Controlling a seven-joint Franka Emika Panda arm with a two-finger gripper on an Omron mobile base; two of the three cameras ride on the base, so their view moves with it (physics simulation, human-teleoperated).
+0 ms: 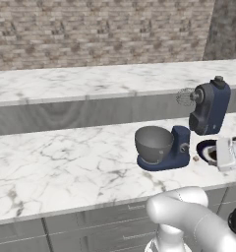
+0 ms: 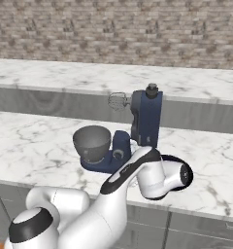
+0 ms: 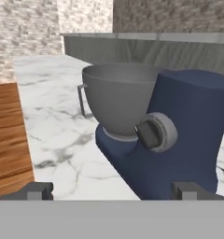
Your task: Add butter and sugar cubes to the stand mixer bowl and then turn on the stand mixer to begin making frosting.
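left base view, mixer: the stand mixer (image 1: 181, 133) stands on the front marble counter (image 1: 61, 162), its navy head tilted up and back, the wire whisk (image 1: 185, 97) pointing left in the air.
left base view, bowl: the stand mixer bowl (image 1: 153, 144), dull grey metal, sits upright on the mixer's flat base, to the left of the column.
left base view, plate: a dark-blue-and-white plate (image 1: 206, 150) lies on the counter just right of the mixer; a small brown crumb-like piece (image 1: 195, 158) rests between plate and base, too small to identify.
left base view, arm: the white hand section reaches in from the right edge above the plate.
right base view, mixer: the stand mixer (image 2: 138, 129) appears behind the arm's forearm (image 2: 138, 170), which crosses in front of its base.
right base view, bowl: the stand mixer bowl (image 2: 91, 143) sits at the left end of the base, apart from the arm.
right base view, plate: the plate's dark rim (image 2: 179, 159) shows behind the wrist.
hand view, gripper: the gripper (image 3: 116, 190) has its jaws spread wide with nothing between them, level with the mixer's column.
hand view, knob: a grey knob (image 3: 157, 132) on the column faces the camera, the bowl (image 3: 118, 98) just behind it to the left.
hand view, surface: a wooden surface (image 3: 9, 135) lies at the left edge.
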